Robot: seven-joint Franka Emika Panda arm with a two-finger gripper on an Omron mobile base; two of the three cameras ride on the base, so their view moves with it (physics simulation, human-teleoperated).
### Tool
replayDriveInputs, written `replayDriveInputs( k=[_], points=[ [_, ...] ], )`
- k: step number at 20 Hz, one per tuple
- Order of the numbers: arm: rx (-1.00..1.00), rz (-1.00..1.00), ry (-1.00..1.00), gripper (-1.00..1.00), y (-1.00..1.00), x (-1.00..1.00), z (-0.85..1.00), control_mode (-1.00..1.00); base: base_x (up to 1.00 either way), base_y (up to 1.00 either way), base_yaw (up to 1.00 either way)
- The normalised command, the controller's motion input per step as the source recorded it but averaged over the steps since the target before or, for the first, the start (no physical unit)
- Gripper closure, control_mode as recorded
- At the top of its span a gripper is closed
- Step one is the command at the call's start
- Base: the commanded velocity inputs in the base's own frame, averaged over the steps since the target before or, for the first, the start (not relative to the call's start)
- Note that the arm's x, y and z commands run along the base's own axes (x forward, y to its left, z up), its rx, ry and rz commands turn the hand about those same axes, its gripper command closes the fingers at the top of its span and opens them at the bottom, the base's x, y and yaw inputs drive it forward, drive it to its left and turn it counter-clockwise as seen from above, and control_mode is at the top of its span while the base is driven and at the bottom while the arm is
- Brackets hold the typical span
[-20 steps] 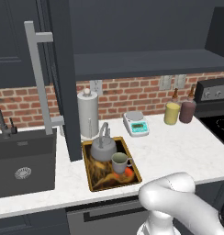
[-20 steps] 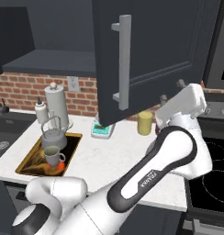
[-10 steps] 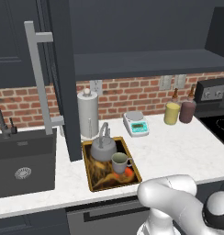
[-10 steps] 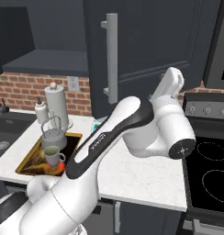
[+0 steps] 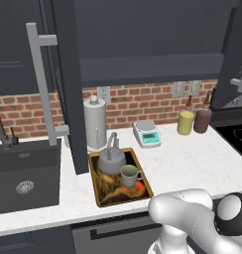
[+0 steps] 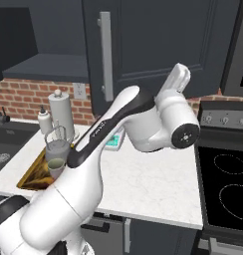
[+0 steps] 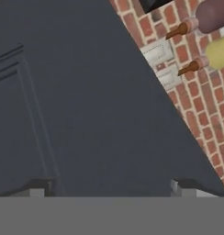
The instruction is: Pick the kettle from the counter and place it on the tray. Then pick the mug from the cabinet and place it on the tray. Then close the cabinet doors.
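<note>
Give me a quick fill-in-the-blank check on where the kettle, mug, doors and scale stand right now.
1. The kettle and the mug both sit on the ____.
2. The cabinet doors are not yet ____.
3. The small white scale stands on the ____, by the brick wall.
4. The gripper faces a dark door panel with its jaws ____.

Missing words: tray; closed; counter; open

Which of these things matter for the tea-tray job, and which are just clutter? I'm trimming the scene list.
Part of the job:
kettle, on the tray
mug, on the tray
tray
counter
cabinet doors: left, right, both open

Just lying about:
scale
yellow jar
maroon jar
paper towel roll
sink
</note>
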Motion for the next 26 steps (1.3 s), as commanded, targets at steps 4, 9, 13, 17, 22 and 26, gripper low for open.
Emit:
replayDriveInputs(
  k=[4, 9, 13, 17, 22, 26],
  points=[
    [-0.01, 0.0, 0.05, -1.0, 0.67, 0.51, 0.0, -1.0, 0.0, 0.0, 0.0],
    [-0.09, 0.0, 0.18, -1.0, 0.72, 0.47, 0.02, -1.0, 0.0, 0.0, 0.0],
    [-0.11, -0.01, 0.19, -1.0, 0.67, 0.47, 0.0, -1.0, 0.0, 0.0, 0.0],
    [-0.08, -0.01, 0.08, -1.0, 0.89, 0.59, 0.0, -1.0, 0.0, 0.0, 0.0],
    [-0.01, -0.01, -0.05, -1.0, 0.91, 0.45, -0.01, -1.0, 0.0, 0.0, 0.0],
    [0.0, -0.01, -0.19, -1.0, 0.79, 0.32, -0.01, -1.0, 0.0, 0.0, 0.0]
  ],
)
